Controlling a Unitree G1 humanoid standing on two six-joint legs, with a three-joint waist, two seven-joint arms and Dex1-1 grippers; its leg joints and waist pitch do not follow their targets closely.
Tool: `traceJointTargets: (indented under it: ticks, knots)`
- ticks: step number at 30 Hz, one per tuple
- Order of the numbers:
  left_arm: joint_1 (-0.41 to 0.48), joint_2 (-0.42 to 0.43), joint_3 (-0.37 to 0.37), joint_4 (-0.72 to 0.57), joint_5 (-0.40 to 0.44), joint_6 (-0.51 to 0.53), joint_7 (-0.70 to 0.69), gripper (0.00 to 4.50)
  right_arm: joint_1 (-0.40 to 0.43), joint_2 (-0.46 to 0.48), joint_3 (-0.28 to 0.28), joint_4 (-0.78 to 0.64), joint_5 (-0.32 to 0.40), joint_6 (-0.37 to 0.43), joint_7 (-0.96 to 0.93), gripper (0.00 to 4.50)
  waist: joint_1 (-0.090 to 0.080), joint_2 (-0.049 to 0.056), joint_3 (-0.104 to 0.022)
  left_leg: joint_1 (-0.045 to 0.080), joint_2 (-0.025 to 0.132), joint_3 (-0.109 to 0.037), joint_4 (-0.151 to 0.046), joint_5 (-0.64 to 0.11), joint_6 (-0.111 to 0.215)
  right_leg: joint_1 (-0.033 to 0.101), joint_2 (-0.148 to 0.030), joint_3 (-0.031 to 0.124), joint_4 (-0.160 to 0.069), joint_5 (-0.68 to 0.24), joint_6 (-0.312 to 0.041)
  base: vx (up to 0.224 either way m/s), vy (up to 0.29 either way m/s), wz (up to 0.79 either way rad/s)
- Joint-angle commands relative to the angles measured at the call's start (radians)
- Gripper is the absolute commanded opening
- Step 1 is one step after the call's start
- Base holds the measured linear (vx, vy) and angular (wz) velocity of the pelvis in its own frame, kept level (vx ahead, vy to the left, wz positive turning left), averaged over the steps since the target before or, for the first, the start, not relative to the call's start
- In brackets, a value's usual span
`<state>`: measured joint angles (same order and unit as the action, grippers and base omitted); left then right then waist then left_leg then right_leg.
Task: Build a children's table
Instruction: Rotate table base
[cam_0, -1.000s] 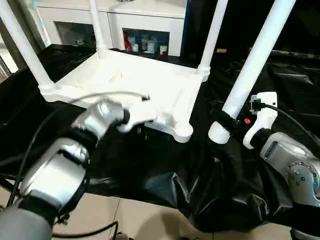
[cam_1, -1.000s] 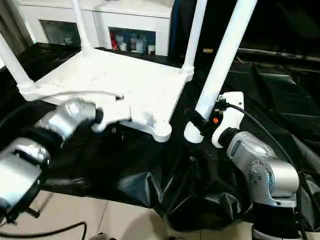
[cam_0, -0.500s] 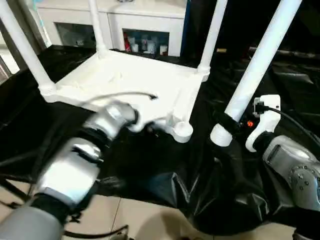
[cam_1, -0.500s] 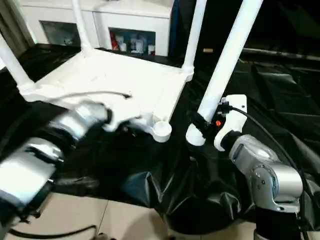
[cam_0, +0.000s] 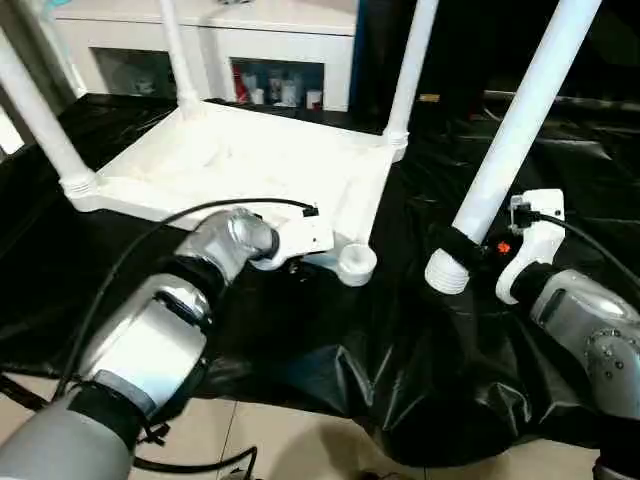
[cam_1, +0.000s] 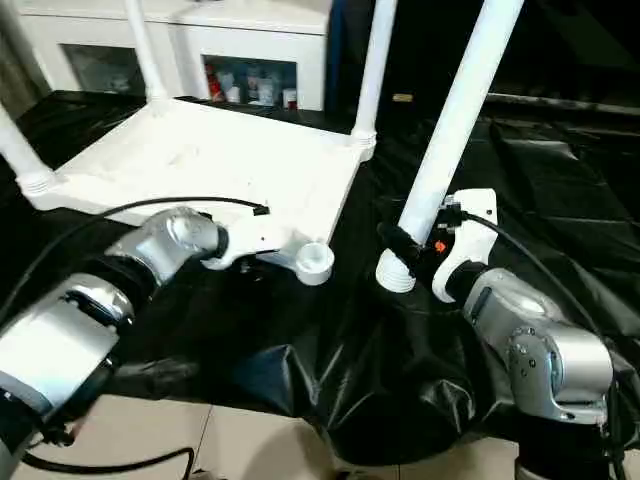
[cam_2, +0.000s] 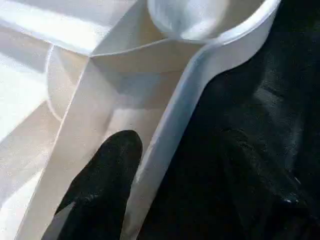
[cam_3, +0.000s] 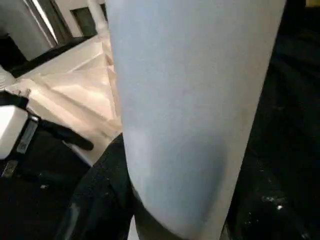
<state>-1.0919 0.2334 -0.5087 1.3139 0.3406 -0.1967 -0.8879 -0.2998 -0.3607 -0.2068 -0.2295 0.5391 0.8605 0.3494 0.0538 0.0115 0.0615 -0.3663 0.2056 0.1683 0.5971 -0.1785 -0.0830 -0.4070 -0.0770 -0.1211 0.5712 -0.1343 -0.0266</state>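
The right gripper (cam_0: 455, 243) has its black fingers (cam_3: 102, 185) closed around the fourth leg (cam_0: 515, 130) just above its ribbed lower end, which sits just over the black cloth (cam_0: 420, 370) of the bench. This leg leans up and away to the right, apart from the table top.

The left gripper (cam_0: 297, 264) is at the near edge of the table top (cam_0: 250, 165), close to the empty corner socket (cam_0: 357, 262). In the left wrist view one black finger (cam_2: 107, 170) lies inside the ribbed underside, against the inner face of the rim (cam_2: 200, 95), and the other side of the rim is dark, so I cannot tell if a second finger presses there. The fingers stand partly apart.

The table top lies upside down on the bench. Three legs are in their sockets: one at the near left corner (cam_0: 40, 110), one at the far left (cam_0: 175, 55), one at the far right (cam_0: 410, 65). Behind the bench is a white cabinet (cam_0: 220, 40) with small items on a shelf.
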Motion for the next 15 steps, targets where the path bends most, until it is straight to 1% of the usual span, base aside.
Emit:
traceJointTargets:
  ticks: [1,2,3,4,5,6,7,8,9,10,12,13,15]
  knots:
    - [0.003,-0.003,-0.018,0.024,0.019,0.014,-0.070,2.66,-0.025,-0.010,0.004,0.005,-0.003,-0.014,0.009,1.93,0.005,-0.005,-0.065,0.006,0.004,-0.005,-0.064,-0.183,0.079,0.066,-0.062,0.039,-0.093,-0.416,-0.075,0.000,0.000,0.00]
    - [0.001,-0.003,-0.018,0.023,0.021,0.014,-0.076,2.59,-0.027,-0.011,0.004,0.008,-0.004,-0.016,0.010,1.93,0.006,-0.007,-0.067,0.006,0.005,-0.006,-0.064,-0.178,0.080,0.067,-0.063,0.040,-0.091,-0.407,-0.081,0.000,0.000,0.00]
    - [-0.011,0.006,-0.028,0.009,0.035,0.003,-0.114,2.56,-0.037,-0.016,0.011,0.025,-0.009,-0.028,0.019,1.93,0.009,-0.005,-0.070,0.006,0.008,-0.006,-0.064,-0.169,0.082,0.068,-0.065,0.041,-0.087,-0.384,-0.094,0.000,0.000,0.00]
    - [-0.017,0.011,-0.030,0.000,0.036,0.001,-0.148,2.47,-0.044,-0.019,0.015,0.036,-0.013,-0.036,0.025,1.93,0.013,-0.006,-0.074,0.006,0.011,-0.007,-0.065,-0.159,0.082,0.071,-0.067,0.043,-0.082,-0.357,-0.108,0.000,0.000,0.00]
    - [-0.018,0.013,-0.030,-0.004,0.036,0.001,-0.159,2.47,-0.046,-0.020,0.016,0.040,-0.014,-0.039,0.026,1.93,0.013,-0.005,-0.074,0.006,0.012,-0.007,-0.065,-0.154,0.081,0.071,-0.068,0.044,-0.079,-0.343,-0.117,0.000,0.000,0.00]
    - [-0.019,0.018,-0.031,-0.012,0.034,-0.004,-0.183,2.21,-0.049,-0.022,0.020,0.046,-0.017,-0.044,0.031,1.93,0.014,-0.005,-0.075,0.006,0.013,-0.006,-0.064,-0.152,0.082,0.071,-0.069,0.046,-0.075,-0.315,-0.135,0.000,0.000,0.00]
    - [-0.019,0.019,-0.031,-0.014,0.034,-0.005,-0.191,2.21,-0.051,-0.023,0.022,0.049,-0.018,-0.046,0.033,1.93,0.016,-0.003,-0.075,0.006,0.014,-0.006,-0.064,-0.150,0.081,0.071,-0.070,0.048,-0.072,-0.295,-0.150,0.000,0.000,0.00]
    - [-0.020,0.023,-0.029,-0.021,0.032,-0.008,-0.211,2.16,-0.054,-0.025,0.027,0.056,-0.022,-0.051,0.039,1.93,0.018,-0.005,-0.078,0.007,0.015,-0.006,-0.064,-0.148,0.081,0.073,-0.071,0.048,-0.070,-0.283,-0.157,0.000,0.000,0.00]
    - [-0.018,0.032,-0.026,-0.037,0.028,-0.012,-0.253,2.15,-0.057,-0.030,0.040,0.069,-0.030,-0.060,0.054,1.93,0.020,-0.003,-0.077,0.007,0.017,-0.006,-0.065,-0.144,0.079,0.073,-0.073,0.050,-0.067,-0.268,-0.168,0.000,0.000,0.00]
    - [-0.018,0.032,-0.026,-0.037,0.028,-0.012,-0.253,2.10,-0.057,-0.030,0.040,0.069,-0.030,-0.060,0.054,1.93,0.021,-0.005,-0.078,0.006,0.016,-0.005,-0.064,-0.143,0.078,0.075,-0.074,0.051,-0.065,-0.261,-0.175,0.000,0.000,0.00]
    - [-0.018,0.055,-0.030,-0.058,0.041,-0.020,-0.271,1.83,-0.054,-0.043,0.080,0.096,-0.059,-0.089,0.088,1.93,0.026,-0.005,-0.079,0.009,0.018,-0.005,-0.064,-0.149,0.075,0.075,-0.077,0.051,-0.065,-0.272,-0.180,0.000,0.000,0.00]
    - [-0.018,0.061,-0.032,-0.063,0.049,-0.021,-0.268,1.75,-0.054,-0.047,0.093,0.106,-0.067,-0.101,0.096,1.93,0.029,-0.007,-0.081,0.007,0.018,-0.005,-0.064,-0.152,0.072,0.077,-0.077,0.051,-0.064,-0.277,-0.176,0.000,0.000,0.00]
    - [-0.015,0.080,-0.037,-0.076,0.065,-0.024,-0.252,1.65,-0.058,-0.050,0.119,0.136,-0.089,-0.133,0.114,1.93,0.035,-0.008,-0.083,0.007,0.018,-0.004,-0.063,-0.155,0.066,0.077,-0.078,0.051,-0.065,-0.298,-0.168,0.000,0.000,0.00]
